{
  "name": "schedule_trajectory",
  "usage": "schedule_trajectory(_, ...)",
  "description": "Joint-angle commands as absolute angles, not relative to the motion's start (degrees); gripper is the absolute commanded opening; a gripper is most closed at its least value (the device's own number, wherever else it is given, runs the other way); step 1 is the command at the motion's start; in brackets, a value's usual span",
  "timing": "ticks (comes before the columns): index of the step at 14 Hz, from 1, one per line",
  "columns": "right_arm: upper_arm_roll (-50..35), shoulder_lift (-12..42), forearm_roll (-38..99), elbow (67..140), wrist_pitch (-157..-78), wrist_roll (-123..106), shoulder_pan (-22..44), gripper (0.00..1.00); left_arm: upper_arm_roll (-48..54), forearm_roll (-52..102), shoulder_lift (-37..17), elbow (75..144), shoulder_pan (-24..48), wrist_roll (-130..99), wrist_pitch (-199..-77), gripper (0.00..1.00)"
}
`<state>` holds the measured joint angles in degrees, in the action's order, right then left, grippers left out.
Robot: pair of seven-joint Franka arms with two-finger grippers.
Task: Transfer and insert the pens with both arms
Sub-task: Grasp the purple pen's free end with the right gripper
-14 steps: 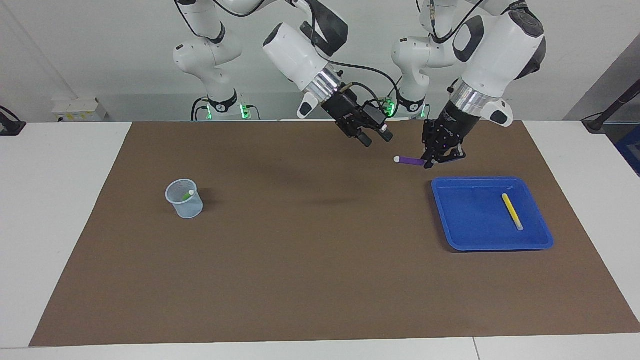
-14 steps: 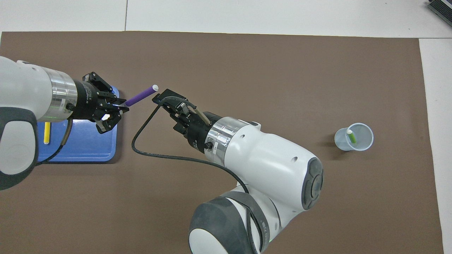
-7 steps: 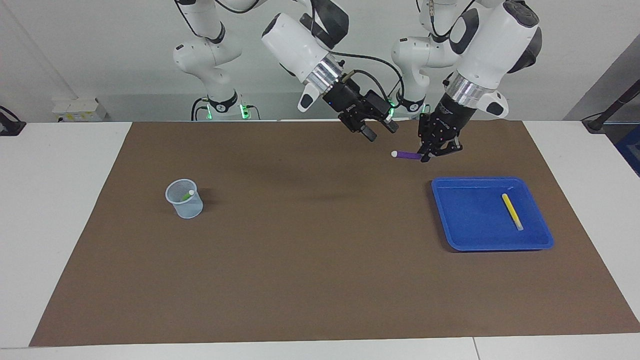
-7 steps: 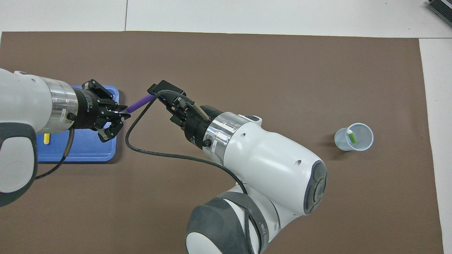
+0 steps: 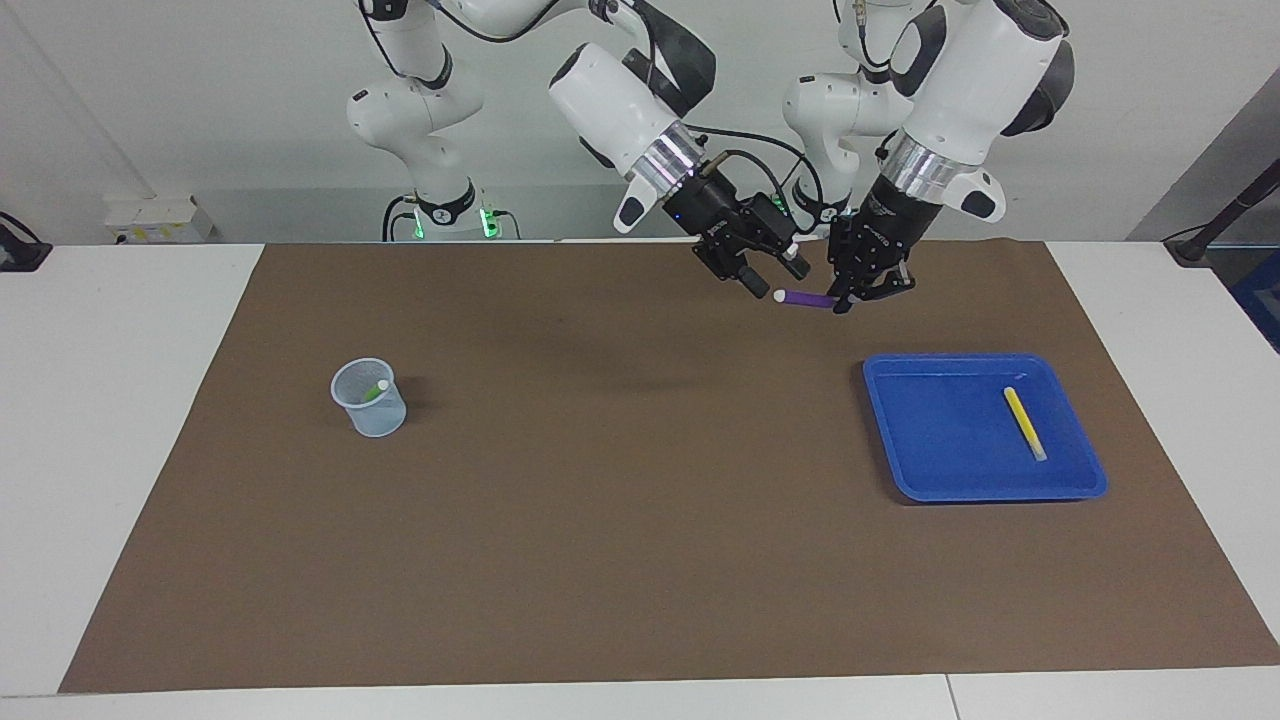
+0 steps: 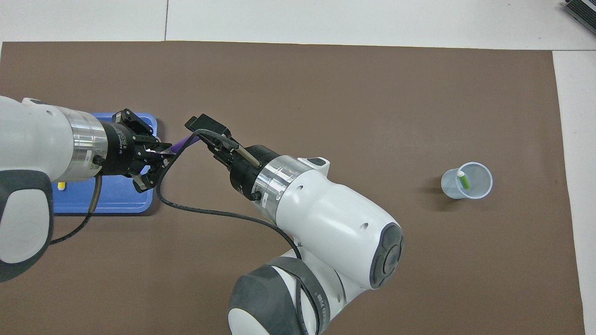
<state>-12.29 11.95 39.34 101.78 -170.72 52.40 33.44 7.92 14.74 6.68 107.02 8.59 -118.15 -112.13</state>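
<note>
My left gripper [image 5: 842,298] is shut on the purple pen [image 5: 806,298] and holds it level in the air, over the mat beside the blue tray [image 5: 950,470], on the cup's side. My right gripper [image 5: 778,280] is open, with its fingers on either side of the pen's whitish end. In the overhead view the left gripper [image 6: 160,152] holds the purple pen [image 6: 180,144], and the right gripper [image 6: 201,126] covers its end. The yellow pen [image 5: 1024,422] lies in the tray. The green pen [image 5: 375,390] stands in the clear cup [image 5: 385,420].
The brown mat [image 5: 640,520] covers most of the white table. The cup [image 6: 449,186] stands toward the right arm's end and the tray [image 6: 111,200] toward the left arm's end. A thin dark pole [image 5: 1220,215] slants at the table's edge.
My left gripper has lifted the purple pen and carried it toward the right gripper. My right gripper has moved in to the pen's whitish end, fingers still apart.
</note>
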Motion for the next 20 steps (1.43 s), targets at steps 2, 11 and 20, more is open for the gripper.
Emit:
schedule_trajectory(2, -12.5, 13.1, 38.5, 100.5, -171.8, 49.4, 33.1, 0.76, 7.6, 15.1, 8.3, 108.6, 9.6, -116.9, -112.0, 0.00)
schedule_trajectory(11, -12.5, 13.4, 38.6, 101.2, -171.9, 46.2, 32.3, 0.29, 7.6, 15.1, 8.5, 108.6, 9.6, -115.9, -111.4, 0.00)
schedule_trajectory(20, -12.5, 13.5, 38.9, 101.2, -172.0, 46.0, 32.1, 0.00, 7.5, 15.1, 8.6, 108.6, 9.6, -115.8, -111.4, 0.00)
